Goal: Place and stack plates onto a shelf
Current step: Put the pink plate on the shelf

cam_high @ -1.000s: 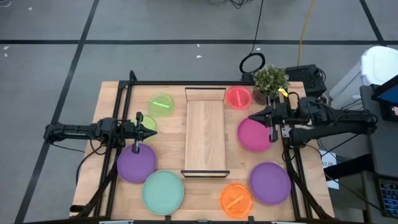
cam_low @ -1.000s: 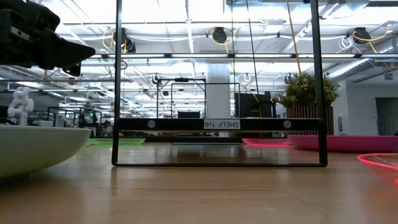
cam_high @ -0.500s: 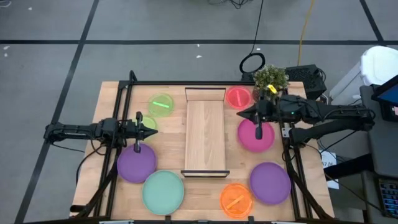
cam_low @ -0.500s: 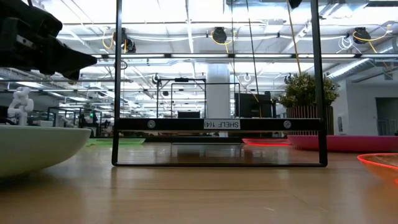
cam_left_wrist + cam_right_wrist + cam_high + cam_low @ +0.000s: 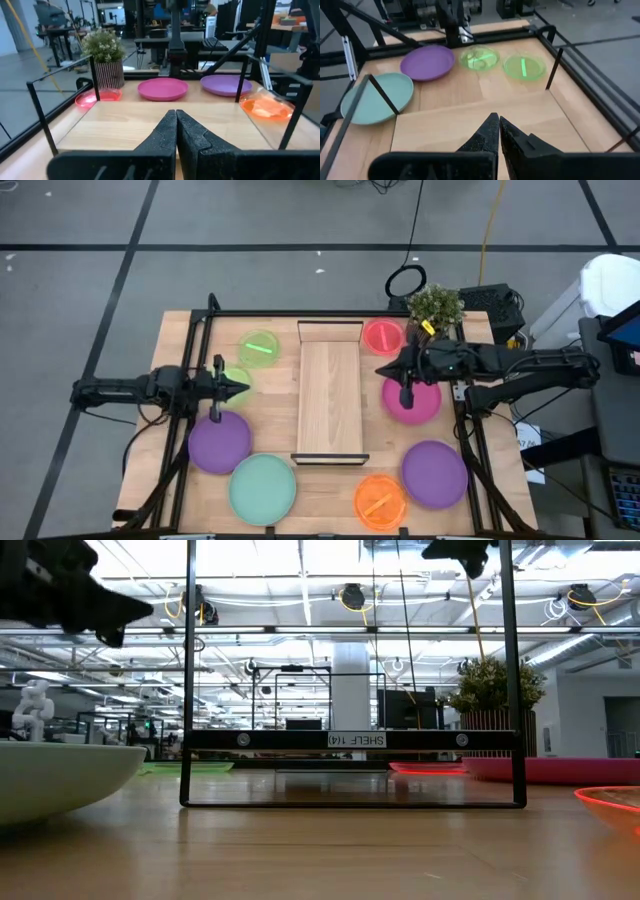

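The shelf (image 5: 330,398), a light-wood board with black end frames, lies in the table's middle. Left of it are two lime-green plates (image 5: 260,348) (image 5: 479,57), a purple plate (image 5: 218,442) and a mint plate (image 5: 262,488). On its right lie a red-pink plate (image 5: 382,336), a magenta plate (image 5: 412,400), a second purple plate (image 5: 435,473) and an orange plate (image 5: 380,500). My left gripper (image 5: 244,387) hovers shut over the nearer lime-green plate. My right gripper (image 5: 379,372) hovers shut between the magenta plate and the shelf. Both wrist views show the fingers (image 5: 176,122) (image 5: 497,126) closed on nothing.
A potted plant (image 5: 436,307) stands at the far right corner beside the red-pink plate. A black metal frame (image 5: 200,320) runs around the tabletop. Bare wood shows on the shelf board (image 5: 150,117) and between the plates.
My right gripper has moved toward the table's left, from over the magenta plate's edge to the gap beside the shelf. In the low view my left gripper has risen a little. No plate has moved.
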Tool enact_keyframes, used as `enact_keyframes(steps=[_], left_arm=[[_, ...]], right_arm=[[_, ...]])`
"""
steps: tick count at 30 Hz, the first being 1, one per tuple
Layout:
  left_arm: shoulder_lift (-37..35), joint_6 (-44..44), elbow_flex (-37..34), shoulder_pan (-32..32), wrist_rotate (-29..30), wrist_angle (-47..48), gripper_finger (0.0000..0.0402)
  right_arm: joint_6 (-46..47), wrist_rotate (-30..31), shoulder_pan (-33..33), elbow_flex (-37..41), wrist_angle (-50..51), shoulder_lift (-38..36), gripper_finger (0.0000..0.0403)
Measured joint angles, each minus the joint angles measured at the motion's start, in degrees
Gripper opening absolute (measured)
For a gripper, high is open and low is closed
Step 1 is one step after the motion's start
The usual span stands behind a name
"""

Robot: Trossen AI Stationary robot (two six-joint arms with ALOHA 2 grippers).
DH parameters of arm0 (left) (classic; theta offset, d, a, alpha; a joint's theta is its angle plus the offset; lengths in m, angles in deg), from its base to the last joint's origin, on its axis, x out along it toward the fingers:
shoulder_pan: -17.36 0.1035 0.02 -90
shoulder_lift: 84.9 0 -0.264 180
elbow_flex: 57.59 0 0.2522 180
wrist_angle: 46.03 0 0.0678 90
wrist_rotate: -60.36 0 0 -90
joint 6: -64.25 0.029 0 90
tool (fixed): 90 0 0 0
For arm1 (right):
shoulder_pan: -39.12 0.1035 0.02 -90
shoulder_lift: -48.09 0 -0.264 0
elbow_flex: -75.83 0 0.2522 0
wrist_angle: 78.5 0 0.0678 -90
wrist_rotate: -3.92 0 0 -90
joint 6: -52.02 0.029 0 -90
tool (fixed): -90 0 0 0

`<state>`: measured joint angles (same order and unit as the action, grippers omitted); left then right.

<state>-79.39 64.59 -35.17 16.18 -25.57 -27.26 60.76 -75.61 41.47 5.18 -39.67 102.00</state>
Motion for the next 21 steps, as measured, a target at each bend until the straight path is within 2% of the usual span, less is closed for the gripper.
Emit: enact_keyframes(steps=[5,16,21], left_arm=[[4.8,-2.5,9.8,0.0,4.7,10.6,0.0003],[23.6,-0.7,34.4,0.0,5.0,24.9,0.0003],[31.0,-2.8,41.0,-0.3,5.0,28.4,0.0003]], right_arm=[[0.0,0.0,0.0,3.7,-0.4,0.0,0.0000],[1.2,0.0,0.0,11.2,-1.2,-1.0,0.0000],[4.5,-0.1,0.1,15.0,-1.5,-2.8,0.0000]])
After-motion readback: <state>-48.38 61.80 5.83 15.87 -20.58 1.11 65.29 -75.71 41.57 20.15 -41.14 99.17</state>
